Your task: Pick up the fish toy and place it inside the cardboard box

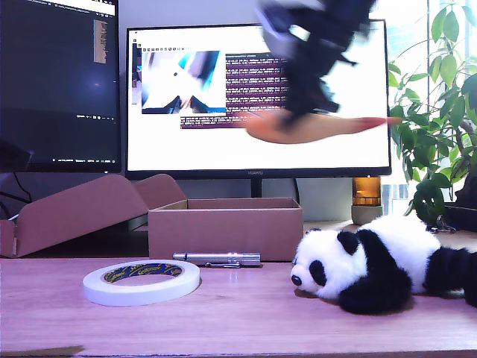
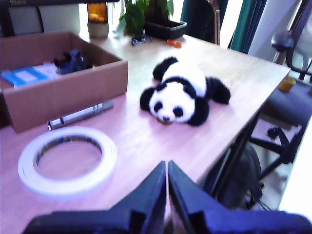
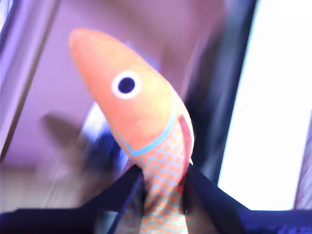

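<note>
Transport step: my second gripper (image 3: pixel 163 195) is carrying the fish toy (image 1: pixel 313 127) in the air, jaws clamped on its body just behind the gill stripe, head sticking out well past the fingertips. In the exterior view the fish is hanging level above the cardboard box (image 1: pixel 223 231), tail trailing off toward that view's right, and the arm is motion-blurred.

Next move, my call: getting the fish centred over the opening, lowering, then letting go. The fish is looking about as long as the box, so lining it up lengthwise matters.

Box is not empty: a dark blue object (image 2: pixel 72 61) and a blue flat item (image 2: pixel 24 77) are sitting inside.

My first gripper (image 2: pixel 167 195) is idling, jaws pressed together on nothing, with the tape roll (image 2: pixel 66 160) and panda plush (image 2: pixel 183 97) lying ahead of them on the table (image 2: pixel 141 141).
</note>
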Robot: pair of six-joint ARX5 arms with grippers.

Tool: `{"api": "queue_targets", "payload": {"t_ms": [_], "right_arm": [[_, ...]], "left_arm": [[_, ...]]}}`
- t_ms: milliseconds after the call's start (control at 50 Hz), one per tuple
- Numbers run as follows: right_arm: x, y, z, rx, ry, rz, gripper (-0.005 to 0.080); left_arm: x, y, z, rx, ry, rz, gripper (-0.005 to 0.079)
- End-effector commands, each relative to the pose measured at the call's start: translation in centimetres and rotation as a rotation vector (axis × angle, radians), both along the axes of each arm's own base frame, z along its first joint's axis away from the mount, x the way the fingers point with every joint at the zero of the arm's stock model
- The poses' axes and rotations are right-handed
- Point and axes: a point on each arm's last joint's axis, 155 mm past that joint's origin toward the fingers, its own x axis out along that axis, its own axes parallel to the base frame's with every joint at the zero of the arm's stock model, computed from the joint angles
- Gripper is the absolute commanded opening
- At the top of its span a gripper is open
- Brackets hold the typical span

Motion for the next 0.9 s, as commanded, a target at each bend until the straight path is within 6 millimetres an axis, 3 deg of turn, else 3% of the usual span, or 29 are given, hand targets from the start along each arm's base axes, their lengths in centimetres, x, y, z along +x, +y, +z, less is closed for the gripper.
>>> {"api": "queue_targets", "payload": {"t_ms": [0,100,260,600,880], "right_arm": [[0.0,1.7,-0.7,0.015,-0.006,0.039,-0.0010],[0.0,3.2,-1.3,0.026,-0.016,0.070,-0.0010],[0.5,3.9,-2.4,0.028,-0.013,0.081,-0.0010],[1.7,6.3,-1.6,0.101,-0.095,0.149,-0.0010],[2.5,7.5,-3.9,0.104,-0.092,0.161,-0.0010]], "left_arm": [[0.3,0.0,0.3,-0.011,-0.027,0.011,-0.0014],[2.1,1.3,0.7,-0.011,-0.049,0.128,-0.0015],[3.8,3.2,0.8,0.001,-0.066,0.264,-0.0015],[4.0,3.3,1.1,-0.004,-0.076,0.276,-0.0015],[4.0,3.3,1.1,-0.003,-0.074,0.275,-0.0015]]}}
